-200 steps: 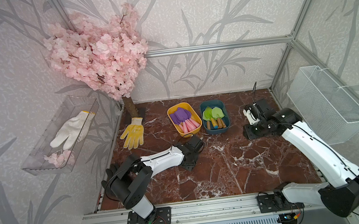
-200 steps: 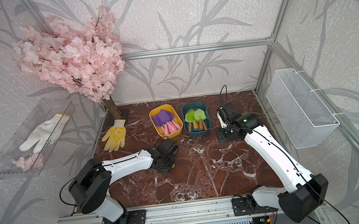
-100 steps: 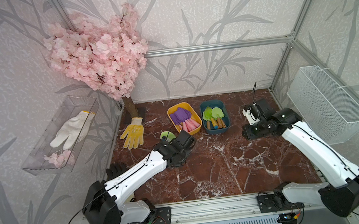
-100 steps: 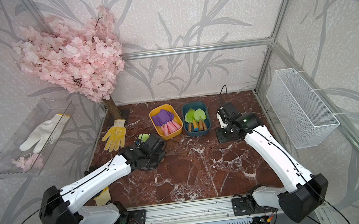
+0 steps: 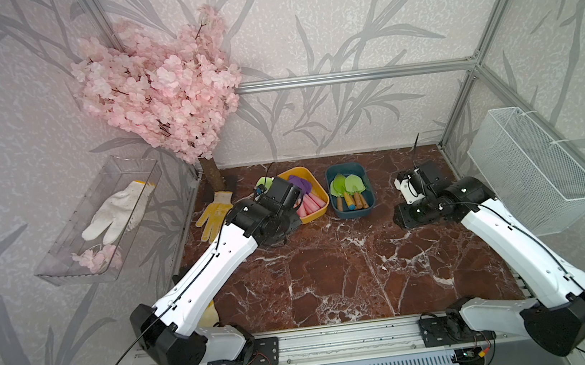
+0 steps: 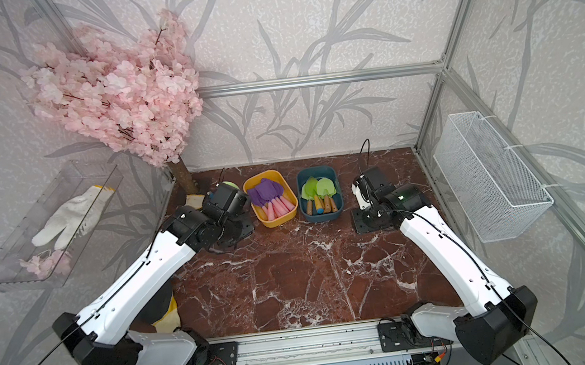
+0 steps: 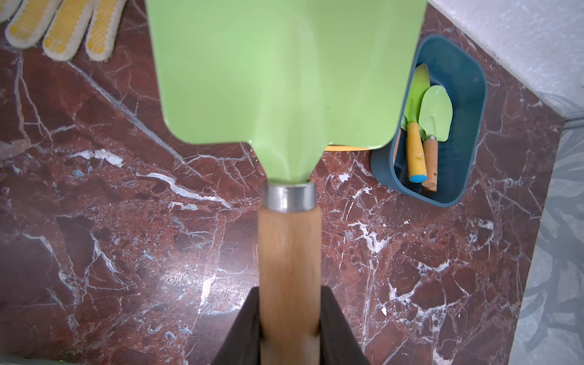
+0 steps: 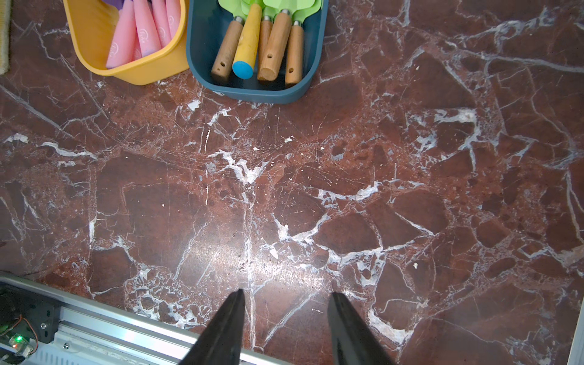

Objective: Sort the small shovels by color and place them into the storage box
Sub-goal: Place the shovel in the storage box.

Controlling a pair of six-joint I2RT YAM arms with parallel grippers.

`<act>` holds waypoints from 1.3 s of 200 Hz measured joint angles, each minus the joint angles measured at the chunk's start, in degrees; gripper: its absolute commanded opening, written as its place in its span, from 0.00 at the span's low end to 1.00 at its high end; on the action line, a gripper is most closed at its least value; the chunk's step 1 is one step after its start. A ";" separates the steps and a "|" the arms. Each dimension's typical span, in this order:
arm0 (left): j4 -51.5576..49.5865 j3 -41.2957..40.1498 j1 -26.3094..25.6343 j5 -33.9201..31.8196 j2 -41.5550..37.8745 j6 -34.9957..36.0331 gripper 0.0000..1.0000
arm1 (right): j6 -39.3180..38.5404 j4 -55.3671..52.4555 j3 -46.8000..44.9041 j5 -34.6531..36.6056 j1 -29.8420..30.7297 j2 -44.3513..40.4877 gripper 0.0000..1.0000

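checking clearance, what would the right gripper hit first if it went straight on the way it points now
Probably the bare marble tabletop: the right gripper, jaws open and empty, aims down at it. The teal tub sits farther ahead, though depth is unclear.

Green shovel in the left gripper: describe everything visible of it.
The green shovel has a broad, glossy light-green blade with rounded corners, a silver ferrule and a wooden handle. The left gripper is shut on the handle, holding it clear of the marble tabletop beside the yellow tub; nothing else touches it.
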 measured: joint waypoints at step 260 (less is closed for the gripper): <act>-16.81 66.10 2.82 19.74 55.80 13.62 0.00 | -1.99 -0.72 -1.73 0.17 0.00 -1.77 0.48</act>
